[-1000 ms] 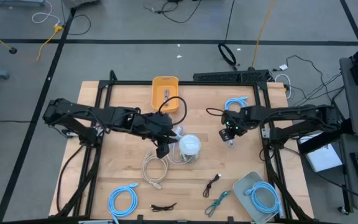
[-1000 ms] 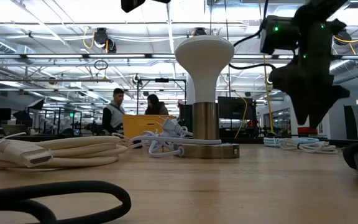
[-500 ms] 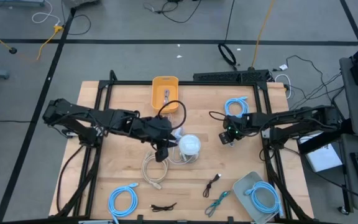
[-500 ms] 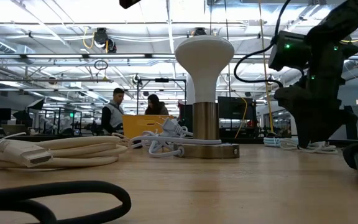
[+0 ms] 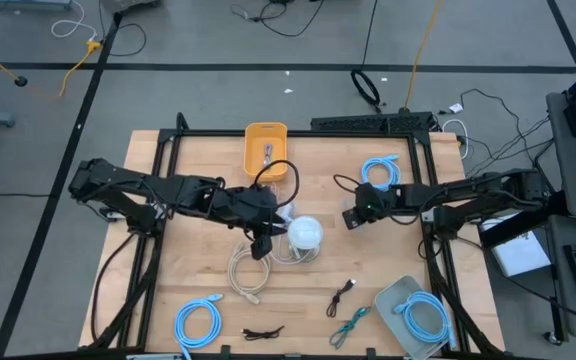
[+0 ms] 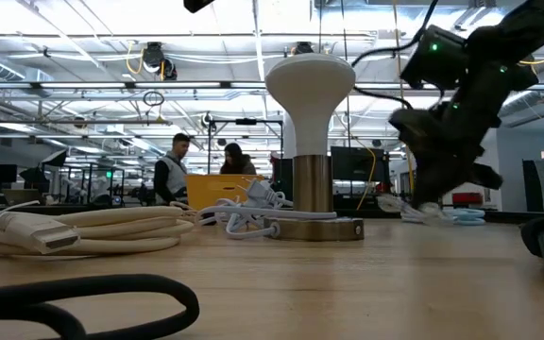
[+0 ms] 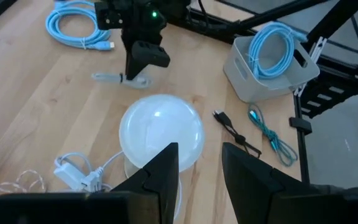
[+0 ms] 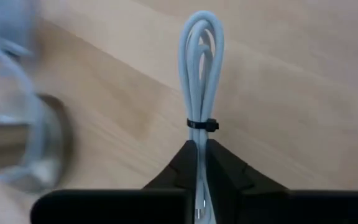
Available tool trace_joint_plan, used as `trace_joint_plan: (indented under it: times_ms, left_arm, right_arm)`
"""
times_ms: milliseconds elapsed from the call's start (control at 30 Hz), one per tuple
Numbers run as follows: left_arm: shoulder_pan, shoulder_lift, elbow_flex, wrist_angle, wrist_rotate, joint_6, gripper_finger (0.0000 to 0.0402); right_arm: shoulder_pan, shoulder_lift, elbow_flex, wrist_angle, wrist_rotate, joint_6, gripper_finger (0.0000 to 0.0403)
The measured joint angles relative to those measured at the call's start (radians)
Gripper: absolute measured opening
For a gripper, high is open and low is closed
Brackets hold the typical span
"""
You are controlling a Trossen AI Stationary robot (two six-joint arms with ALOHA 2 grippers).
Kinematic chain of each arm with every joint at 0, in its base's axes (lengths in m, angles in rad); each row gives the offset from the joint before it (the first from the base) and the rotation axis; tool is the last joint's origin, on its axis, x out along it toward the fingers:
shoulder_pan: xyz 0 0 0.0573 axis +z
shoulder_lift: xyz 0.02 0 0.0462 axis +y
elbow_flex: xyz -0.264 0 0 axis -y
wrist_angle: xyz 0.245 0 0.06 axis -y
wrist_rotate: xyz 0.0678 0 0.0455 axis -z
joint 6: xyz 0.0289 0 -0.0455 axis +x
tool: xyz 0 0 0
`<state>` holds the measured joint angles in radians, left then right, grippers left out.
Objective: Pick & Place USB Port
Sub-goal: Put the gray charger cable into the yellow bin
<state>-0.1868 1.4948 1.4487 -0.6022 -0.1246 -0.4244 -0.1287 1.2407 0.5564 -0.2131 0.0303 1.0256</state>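
Note:
A grey cable bundle [image 8: 201, 68], tied with a black band [image 8: 202, 124], sits in my shut right gripper [image 8: 202, 152], right of the white dome lamp [image 5: 305, 232] in the high view. The left wrist view shows that gripper [image 7: 143, 70] with the bundle [image 7: 114, 78] stretched out low over the wood. My left gripper [image 7: 201, 174] is open and hovers just left of and above the lamp dome [image 7: 160, 127], touching nothing. My right gripper pinches the grey cable bundle between its two fingers at one end, just behind the black band [image 8: 202, 132]. The fingers lie along the bundle and slant down toward the table's left. The looped free end [image 8: 201, 25] points away from the gripper, low at the tabletop [image 6: 404, 206].
An orange bin [image 5: 266, 148] stands at the far edge and a grey bin [image 5: 413, 310] with a blue cable at the near right. Blue cable coils [image 5: 378, 168] [image 5: 200, 322], a thick white cable [image 5: 248, 272] and small black cables [image 5: 343, 293] lie about the table.
My right gripper has shifted toward the table's left, nearer the lamp, and has tilted somewhat while still pointing mostly down, bringing the grey bundle down to the tabletop. My left arm has kept nearly still.

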Motion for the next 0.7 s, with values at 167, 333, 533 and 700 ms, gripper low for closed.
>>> trace_joint_plan:
  times_ms: [167,333,533,700]
  left_arm:
    - [0.018,0.0,0.0,0.012,0.0,-0.016,0.0124]
    - [0.022,0.0,0.0,0.009,-0.008,-0.032,0.0124]
    - [0.021,0.0,0.0,0.001,-0.02,-0.052,0.0124]
    - [0.021,-0.002,0.0,-0.024,-0.023,-0.076,0.0124]
  right_arm:
    - [-0.009,0.0,0.036,0.151,0.034,0.01,0.0006]
    - [-0.072,0.025,0.171,0.174,0.077,-0.062,0.0001]
    - [-0.179,0.191,0.446,0.127,0.032,-0.199,0.0]
    - [-0.229,0.427,0.736,0.037,-0.06,-0.287,0.0]
